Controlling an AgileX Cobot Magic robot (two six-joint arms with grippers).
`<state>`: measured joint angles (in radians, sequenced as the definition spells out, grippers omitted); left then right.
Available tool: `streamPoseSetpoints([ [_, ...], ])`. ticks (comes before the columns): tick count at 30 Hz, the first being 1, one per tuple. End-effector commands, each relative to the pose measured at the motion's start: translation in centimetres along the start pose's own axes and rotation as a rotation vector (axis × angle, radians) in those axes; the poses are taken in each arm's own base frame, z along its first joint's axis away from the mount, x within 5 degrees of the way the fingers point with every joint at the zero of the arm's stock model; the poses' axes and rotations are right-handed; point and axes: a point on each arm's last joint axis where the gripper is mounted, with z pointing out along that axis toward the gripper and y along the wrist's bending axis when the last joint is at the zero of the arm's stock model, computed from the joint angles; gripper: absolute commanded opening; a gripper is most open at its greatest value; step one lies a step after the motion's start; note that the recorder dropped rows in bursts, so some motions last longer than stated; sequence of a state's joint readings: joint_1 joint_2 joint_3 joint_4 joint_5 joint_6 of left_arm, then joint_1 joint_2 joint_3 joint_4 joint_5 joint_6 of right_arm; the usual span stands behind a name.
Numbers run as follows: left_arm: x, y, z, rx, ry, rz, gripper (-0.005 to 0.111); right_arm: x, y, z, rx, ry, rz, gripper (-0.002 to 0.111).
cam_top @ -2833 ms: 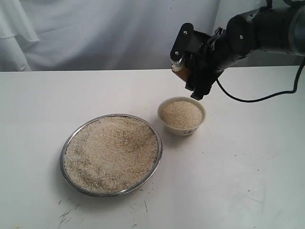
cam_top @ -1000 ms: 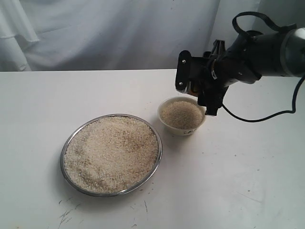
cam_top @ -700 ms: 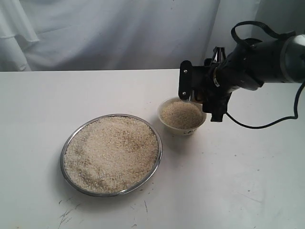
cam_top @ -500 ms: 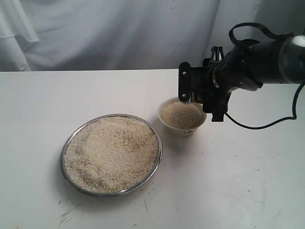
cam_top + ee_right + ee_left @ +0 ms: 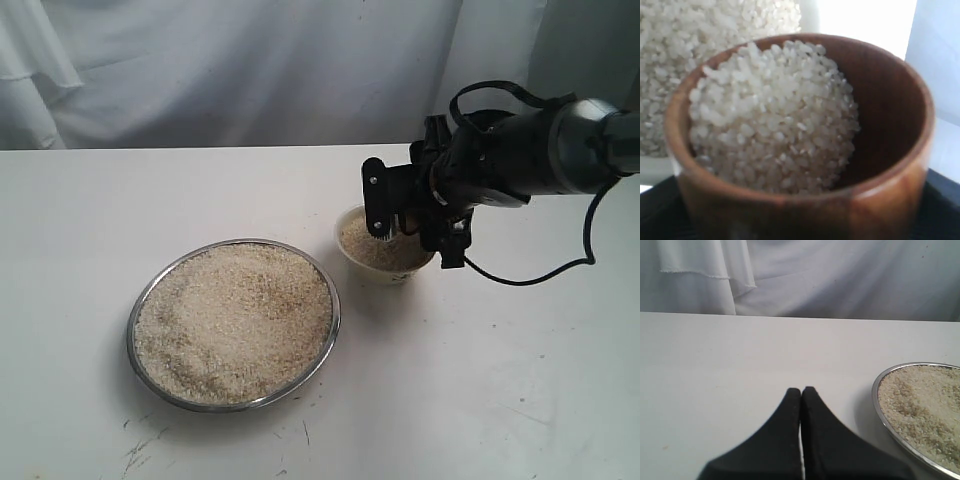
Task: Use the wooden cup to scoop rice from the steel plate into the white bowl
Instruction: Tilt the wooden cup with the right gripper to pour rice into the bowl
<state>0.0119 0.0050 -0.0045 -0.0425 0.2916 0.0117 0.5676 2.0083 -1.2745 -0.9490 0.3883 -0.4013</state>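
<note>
Right gripper (image 5: 408,225): we see it low over the white bowl (image 5: 385,268), toward the bowl's 1 o'clock edge in the exterior view, clamped on the wooden cup (image 5: 805,200).
Wooden cup: held off the table just above the bowl. In the exterior view the black fingers hide most of it.
Cup axis: tilted, not upright, with the mouth leaning toward the bowl.
Rice (image 5: 233,320): in the cup it heaps up to the lip on the bowl side, and the opposite inner wall is bare. We see no grains falling.
White bowl: at 2 o'clock of the steel plate (image 5: 148,290), just beside it and apart, filled with rice.
Steel plate: flat on the table (image 5: 100,220), covered with rice to the rim.
Left gripper (image 5: 801,395): fingers pressed together, empty, above bare table near the plate's rim.
</note>
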Motion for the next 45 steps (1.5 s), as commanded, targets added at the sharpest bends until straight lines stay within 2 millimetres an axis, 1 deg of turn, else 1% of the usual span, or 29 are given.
streamPoseSetpoints([
  [1, 0.1, 0.0, 0.0, 0.002, -0.007, -0.004, 0.0, -0.1, -0.2, -0.3, 0.008, 0.005, -0.004, 0.0],
  [4, 0.1, 0.0, 0.0, 0.002, -0.007, -0.004, 0.0, -0.1, -0.5, -0.6, 0.02, 0.0, -0.001, 0.0],
  [8, 0.1, 0.0, 0.0, 0.002, -0.007, -0.004, 0.0, -0.2, -1.3, -0.9, 0.041, 0.001, 0.052, 0.0],
  [11, 0.1, 0.0, 0.0, 0.002, -0.007, -0.004, 0.0, -0.3, -1.2, -1.0, 0.041, 0.007, 0.043, 0.0],
  [15, 0.1, 0.0, 0.0, 0.002, -0.007, -0.004, 0.0, 0.1, -1.4, -1.1, 0.065, 0.067, 0.014, 0.0],
  [20, 0.1, 0.0, 0.0, 0.002, -0.007, -0.004, 0.0, -0.5, -1.4, -1.3, 0.082, 0.065, -0.014, 0.0],
  [25, 0.1, 0.0, 0.0, 0.002, -0.007, -0.004, 0.0, -0.3, -1.6, -1.4, 0.103, 0.105, -0.025, 0.0],
  [30, 0.1, 0.0, 0.0, 0.002, -0.007, -0.004, 0.0, -1.2, -1.3, -1.4, 0.112, 0.103, -0.062, 0.0],
  [37, 0.1, 0.0, 0.0, 0.002, -0.007, -0.004, 0.0, -1.0, -1.3, -1.4, 0.13, 0.159, -0.085, 0.0],
  [45, 0.1, 0.0, 0.0, 0.002, -0.007, -0.004, 0.0, -1.1, -1.4, -1.6, 0.149, 0.186, -0.122, 0.0],
])
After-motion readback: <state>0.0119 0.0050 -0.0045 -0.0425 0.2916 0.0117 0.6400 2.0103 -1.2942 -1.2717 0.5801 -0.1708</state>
